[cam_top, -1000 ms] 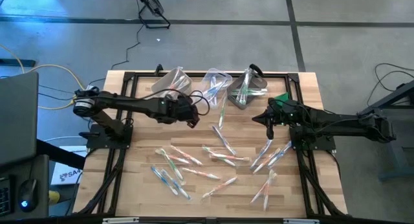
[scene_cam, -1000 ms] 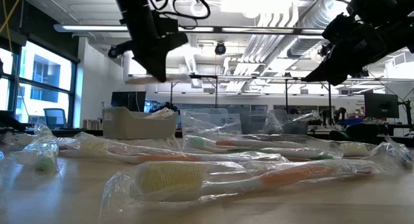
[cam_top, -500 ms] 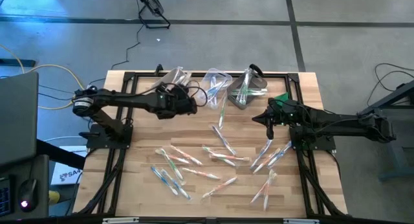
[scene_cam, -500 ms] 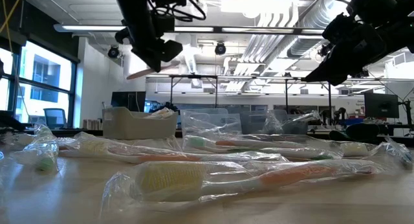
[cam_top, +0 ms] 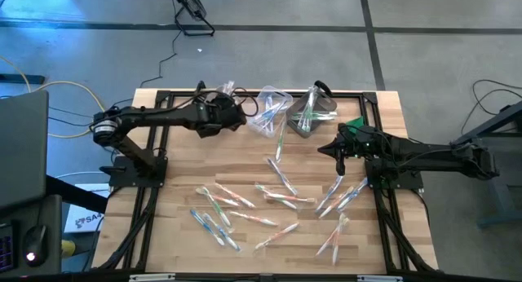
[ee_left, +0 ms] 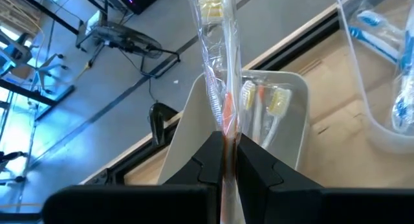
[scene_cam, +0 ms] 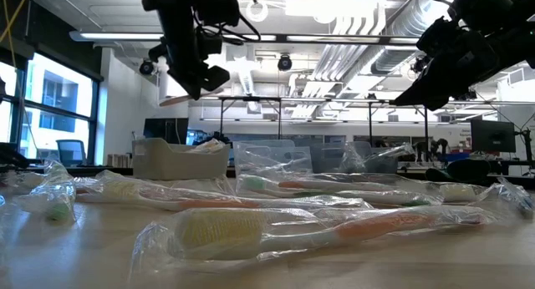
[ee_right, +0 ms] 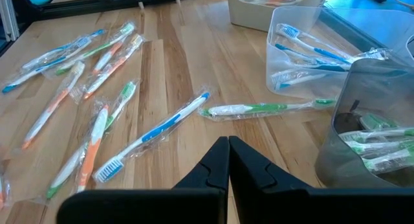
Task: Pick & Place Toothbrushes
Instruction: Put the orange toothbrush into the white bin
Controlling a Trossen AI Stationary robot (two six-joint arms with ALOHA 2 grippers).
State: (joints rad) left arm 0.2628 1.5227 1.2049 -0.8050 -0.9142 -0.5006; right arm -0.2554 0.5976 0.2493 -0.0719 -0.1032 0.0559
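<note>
My left gripper [cam_top: 222, 112] hovers over the whitish left bin [cam_top: 214, 97] at the table's far edge, shut on an orange-handled toothbrush [ee_left: 220, 75] in its clear wrapper. That bin [ee_left: 194, 120] holds other orange-handled brushes. In the low view the left gripper [scene_cam: 191, 72] shows high above the table. My right gripper [cam_top: 341, 156] hangs shut above the table's right half, touching nothing; its fingers [ee_right: 228, 149] point over loose brushes. Several wrapped toothbrushes [cam_top: 277, 200] lie flat on the wood. My left gripper pinches the wrapped toothbrush by its orange handle [ee_left: 227, 123] between the two fingers. The brush runs straight out ahead of the fingertips, its bristle head [ee_left: 210, 2] at the far end. It is lifted clear, above the whitish bin's opening.
A clear middle bin [cam_top: 273, 107] holds blue brushes and a grey right bin [cam_top: 314, 111] holds green ones. A small green object [cam_top: 356, 123] sits near the right gripper. A black frame [cam_top: 163, 94] borders the tabletop. A green brush [ee_right: 265, 109] lies before the bins.
My left gripper has carried the toothbrush from over the table's middle toward the far edge and slightly left, ending above the whitish bin. It has stayed shut on the brush.
</note>
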